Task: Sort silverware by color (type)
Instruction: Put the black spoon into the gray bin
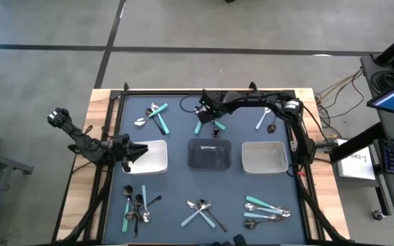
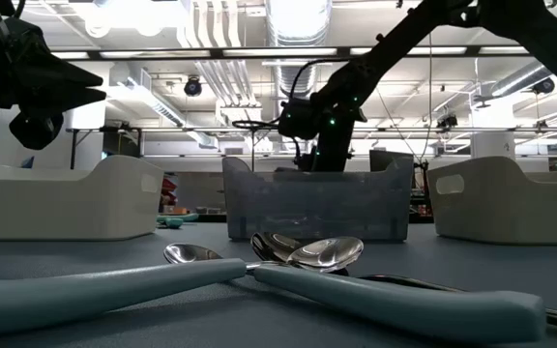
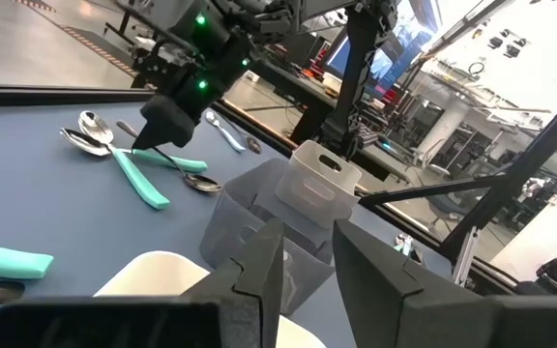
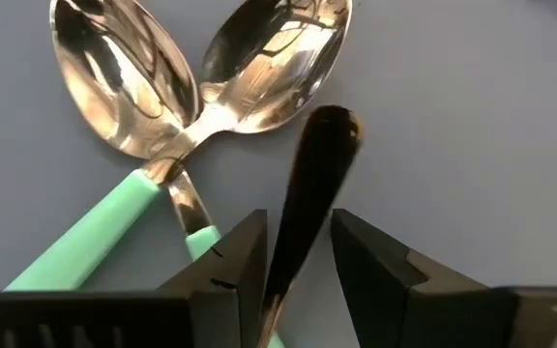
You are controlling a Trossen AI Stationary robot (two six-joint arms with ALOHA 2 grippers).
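My right gripper (image 1: 215,126) reaches down over the far middle of the table, just beyond the dark tray (image 1: 209,154), and is closing on a dark utensil (image 4: 309,184). Under it lie two teal-handled spoons (image 4: 114,227) with shiny bowls, crossed on the mat. In the left wrist view the right gripper (image 3: 158,130) stands over those teal spoons (image 3: 143,179). My left gripper (image 1: 141,152) hovers open over the left white tray (image 1: 154,158), touching nothing. Other heaps of silverware lie far left (image 1: 154,116), far right (image 1: 265,121) and along the near edge (image 1: 200,212). My right gripper has the dark utensil's slim shaft (image 4: 288,242) between its two parted fingers, not yet pinched, coming from above and pointing down. The fingers lie across it. Its rounded dark end (image 4: 332,126) sticks out past the fingertips above the spoons' bowls. Whether it still touches the table I cannot tell.
Three trays stand in a row across the middle: left white one, dark one, right white one (image 1: 262,157). Silverware heaps lie near left (image 1: 135,205) and near right (image 1: 265,212). Bare mat shows between the trays and the heaps.
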